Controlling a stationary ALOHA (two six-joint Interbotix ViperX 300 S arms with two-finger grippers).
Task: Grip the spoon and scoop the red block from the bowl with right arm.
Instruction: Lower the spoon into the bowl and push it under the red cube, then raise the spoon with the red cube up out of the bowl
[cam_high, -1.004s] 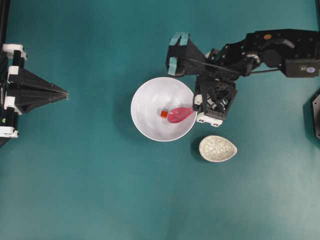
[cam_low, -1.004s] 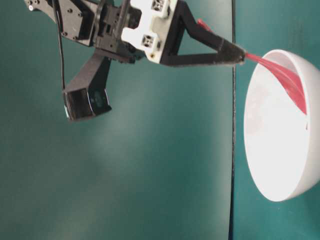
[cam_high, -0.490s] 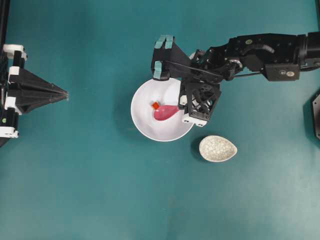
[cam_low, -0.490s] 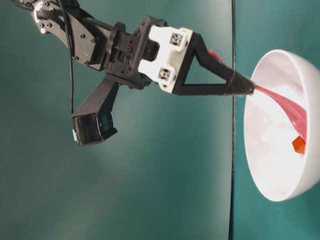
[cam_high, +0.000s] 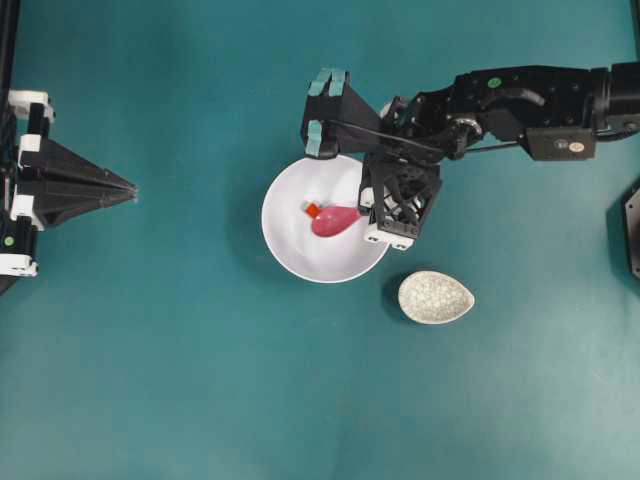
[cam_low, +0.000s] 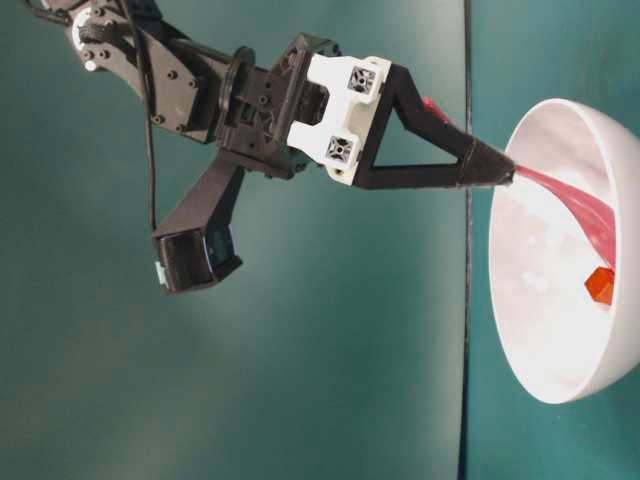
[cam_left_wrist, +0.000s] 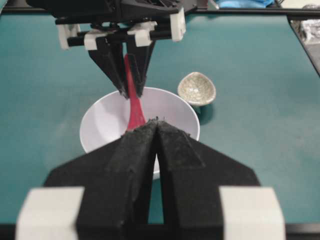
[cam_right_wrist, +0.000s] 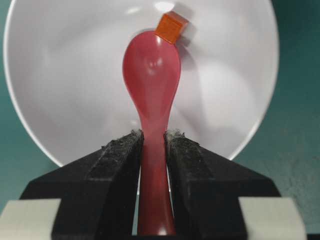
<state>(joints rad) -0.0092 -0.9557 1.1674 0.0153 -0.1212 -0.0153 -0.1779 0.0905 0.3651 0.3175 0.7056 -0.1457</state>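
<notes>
The white bowl (cam_high: 290, 255) sits mid-table. My right gripper (cam_right_wrist: 153, 136) is shut on the handle of the pink spoon (cam_right_wrist: 151, 75), whose scoop lies inside the bowl (cam_right_wrist: 65, 75). The small red block (cam_right_wrist: 171, 27) rests on the bowl's inner wall, touching the tip of the scoop. In the overhead view the block (cam_high: 312, 210) sits just left of the scoop (cam_high: 335, 221). The table-level view shows the spoon (cam_low: 575, 200) slanting down to the block (cam_low: 600, 285). My left gripper (cam_high: 132, 187) is shut and empty at the far left, pointing at the bowl (cam_left_wrist: 105, 117).
A speckled grey-white oval dish (cam_high: 435, 297) sits on the table just right of and below the bowl; it also shows in the left wrist view (cam_left_wrist: 197, 88). The teal table surface (cam_high: 200, 380) surrounds everything.
My right gripper moved left over the bowl's rim, carrying the spoon's scoop deeper into the bowl. The red block was pushed left and up the bowl's wall. The left arm has not moved.
</notes>
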